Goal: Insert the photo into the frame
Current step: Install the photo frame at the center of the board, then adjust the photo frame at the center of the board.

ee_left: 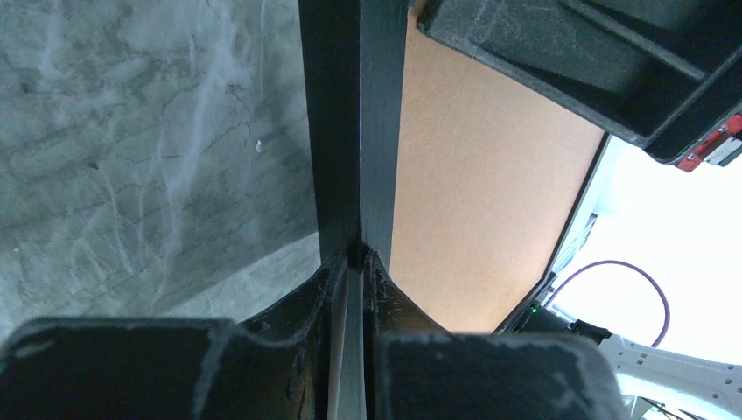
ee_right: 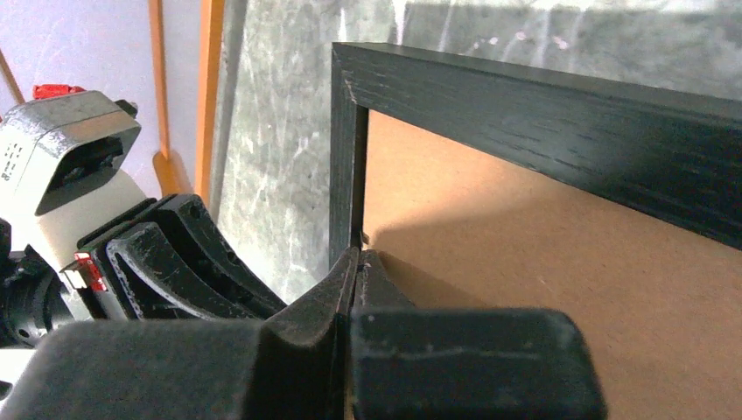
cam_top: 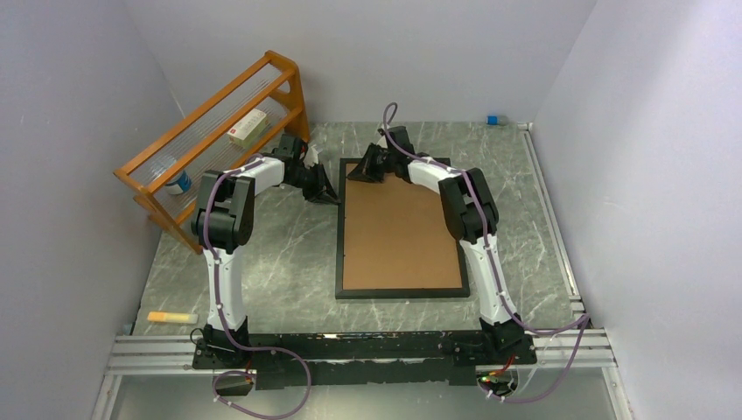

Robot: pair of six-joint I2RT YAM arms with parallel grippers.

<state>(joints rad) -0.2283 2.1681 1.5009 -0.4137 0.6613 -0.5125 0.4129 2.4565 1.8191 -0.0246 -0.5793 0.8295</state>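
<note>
From above, the frame (cam_top: pixel 339 236) lies face down on the table (cam_top: pixel 289 262), its brown backing board (cam_top: pixel 398 236) seated inside the black border. Both arms reach to its far left corner. The left gripper (cam_top: pixel 325 194) meets the left rail from outside, and the right gripper (cam_top: pixel 354 175) comes down just inside the same corner. The photo shows in none of the views (so where it lies I cannot tell).

At the left wrist, the fingers (ee_left: pixel 297 306) are nearly shut, their tips together against the black rail.

At the right wrist, the fingers (ee_right: pixel 315 306) are pressed fully together. Their tips sit in the seam where the board meets the left rail, just short of the corner. Whether they pinch a small tab there or only touch the seam is too fine to tell.

My reading is that the step in hand is fastening the back of the frame, with the print already in. The next move calls for the left arm to steady the rail while the right leaves the board seated and moves on, gently, since a slip could shift the whole frame.
</note>
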